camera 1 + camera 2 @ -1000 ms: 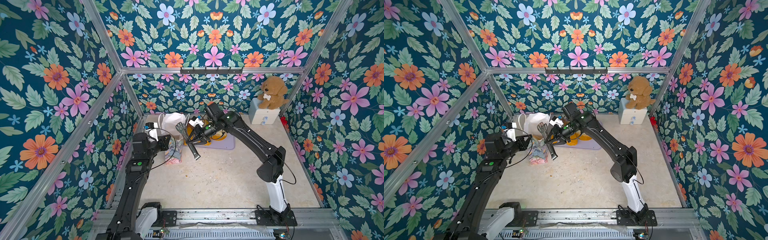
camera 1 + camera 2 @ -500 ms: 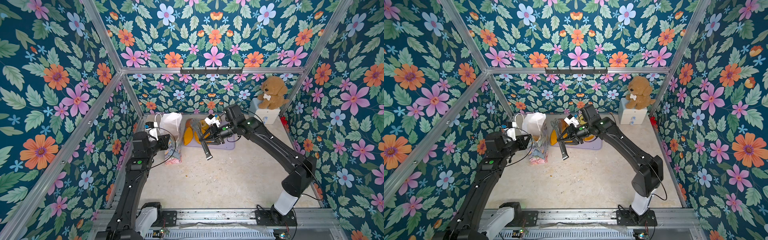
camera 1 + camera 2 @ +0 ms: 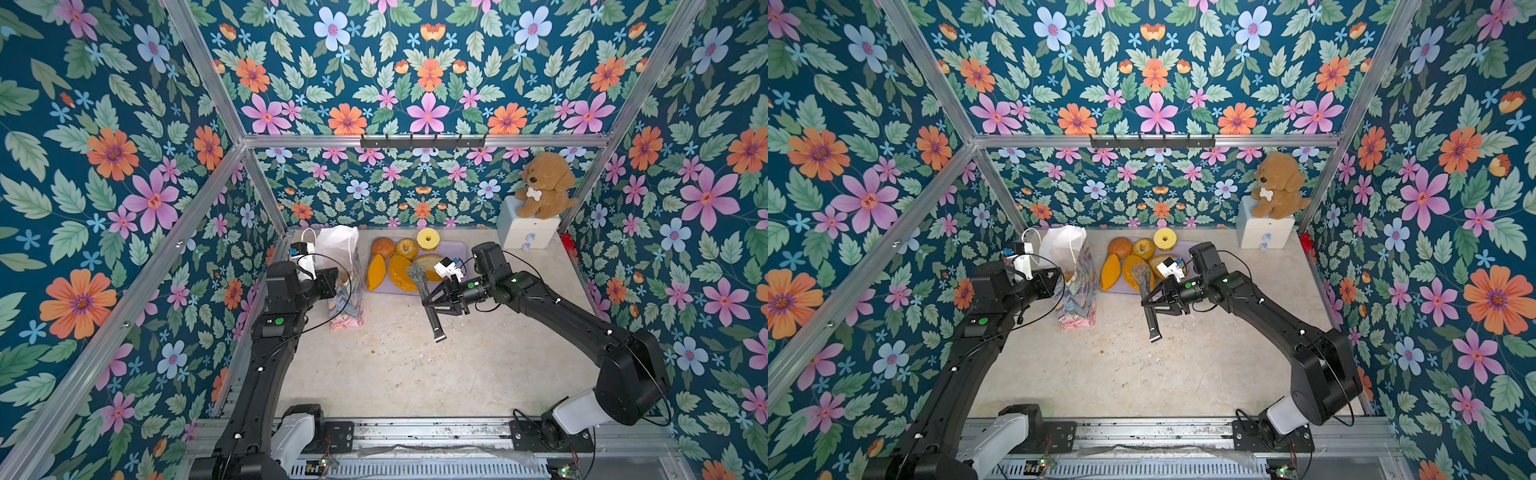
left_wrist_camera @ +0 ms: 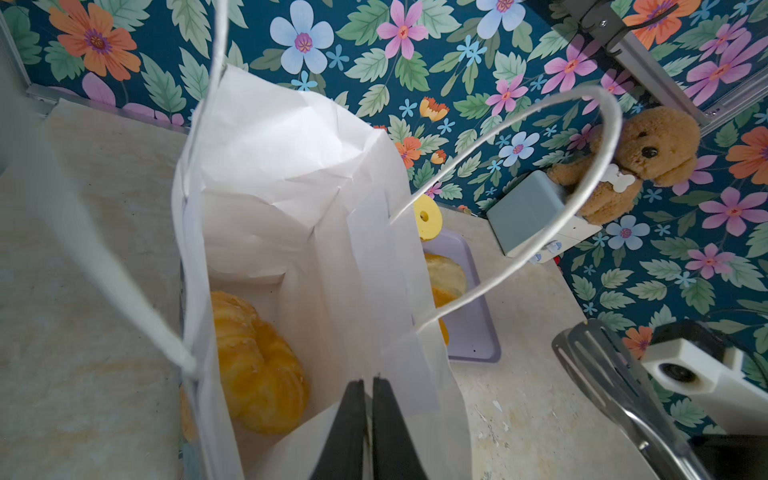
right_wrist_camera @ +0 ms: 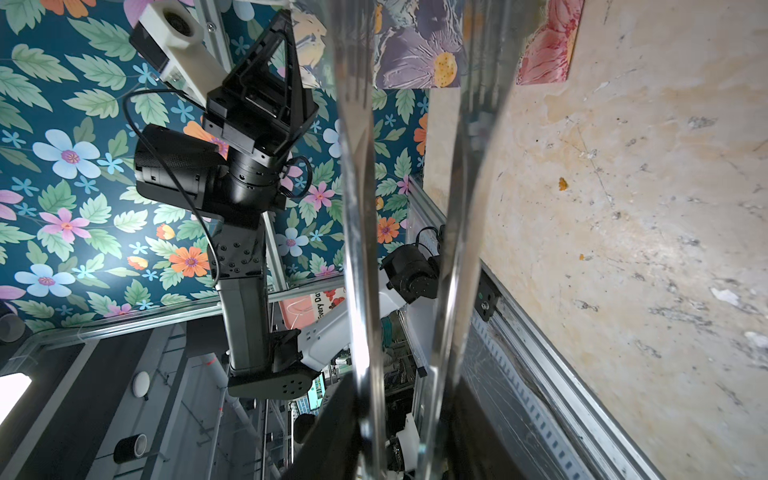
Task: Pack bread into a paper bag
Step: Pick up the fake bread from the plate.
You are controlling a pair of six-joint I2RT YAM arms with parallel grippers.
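One piece looks packed and the next pick is in hand. The knobbly golden ring [image 4: 257,365] lies at the bottom of the paper bag [image 4: 291,166], which stands near the tabletop's [image 3: 395,374] back left corner. The left gripper [image 4: 368,386] is pressed together, pinching the bag's near rim. The right gripper [image 3: 432,300] clamps empty metal tongs [image 3: 435,322], their slotted head over the orange oval loaves [image 3: 400,271] on the lavender tray [image 3: 455,252] at the back edge. Whether the head touches them is unclear. Next, the tongs should spread, drop around a loaf and squeeze gently.
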